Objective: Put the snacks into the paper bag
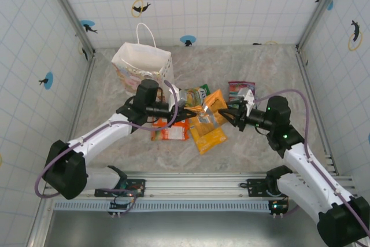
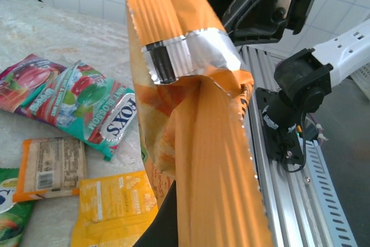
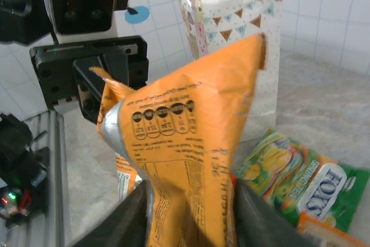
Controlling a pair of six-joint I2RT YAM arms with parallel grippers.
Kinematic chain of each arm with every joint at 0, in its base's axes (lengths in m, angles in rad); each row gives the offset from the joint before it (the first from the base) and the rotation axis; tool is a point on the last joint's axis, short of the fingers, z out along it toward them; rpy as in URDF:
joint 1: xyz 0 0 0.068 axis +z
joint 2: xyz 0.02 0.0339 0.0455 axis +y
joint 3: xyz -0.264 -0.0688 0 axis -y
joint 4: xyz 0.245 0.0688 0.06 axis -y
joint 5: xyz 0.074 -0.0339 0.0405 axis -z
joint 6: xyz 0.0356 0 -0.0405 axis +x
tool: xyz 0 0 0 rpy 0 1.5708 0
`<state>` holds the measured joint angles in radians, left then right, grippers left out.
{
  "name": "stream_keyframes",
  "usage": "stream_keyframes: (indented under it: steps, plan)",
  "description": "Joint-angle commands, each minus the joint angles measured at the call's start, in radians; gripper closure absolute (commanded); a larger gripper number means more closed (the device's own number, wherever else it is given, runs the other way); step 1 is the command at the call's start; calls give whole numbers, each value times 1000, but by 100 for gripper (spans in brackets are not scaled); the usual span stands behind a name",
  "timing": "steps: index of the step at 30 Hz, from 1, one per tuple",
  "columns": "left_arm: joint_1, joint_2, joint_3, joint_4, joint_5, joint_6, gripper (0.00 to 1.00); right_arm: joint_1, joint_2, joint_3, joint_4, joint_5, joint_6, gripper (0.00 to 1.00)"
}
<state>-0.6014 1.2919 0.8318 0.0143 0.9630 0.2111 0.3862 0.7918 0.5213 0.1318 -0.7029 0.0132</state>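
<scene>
Crinkled orange packet, silver seam showing, hangs above the table! Left gripper pinches its left end, right gripper releases its right end

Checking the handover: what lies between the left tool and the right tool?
One orange packet, gripped by the left tool and being released by the right tool, bridges the gap; the top view shows it.

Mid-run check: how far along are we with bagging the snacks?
Done: nothing I can confirm. The paper bag stands open, but its inside is hard to see. In hand: an orange packet is held off the table between the left tool and right tool, the left gripping it, the right letting go. Left: the packets lying loose, among them a green packet, a pink packet and a yellow-orange packet.
</scene>
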Motion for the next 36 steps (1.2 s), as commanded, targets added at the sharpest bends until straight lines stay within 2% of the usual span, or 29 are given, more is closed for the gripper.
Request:
stream_keyframes:
  steps: [1, 6, 9, 14, 23, 29, 36]
  plan:
    - [-6, 2, 46, -60, 91, 95, 100, -5, -26, -20, -48, 31, -42, 45]
    - [-6, 0, 82, -185, 93, 234, 100, -10, -14, -6, -148, -30, -91, 32]
    - [-6, -2, 96, -241, 104, 293, 100, -9, 4, -1, -155, -74, -95, 29]
    - [-6, -4, 96, -249, 102, 321, 100, -3, 60, 14, -166, -165, -98, 30]
    - [-6, -5, 105, -237, 93, 336, 100, 6, 85, 19, -204, -231, -151, 31]
    - [-6, 0, 111, -211, -34, 295, 100, 9, 88, 15, -203, -279, -145, 38]
    - [-6, 9, 116, -214, -75, 298, 100, 19, 98, 1, -165, -319, -106, 44]
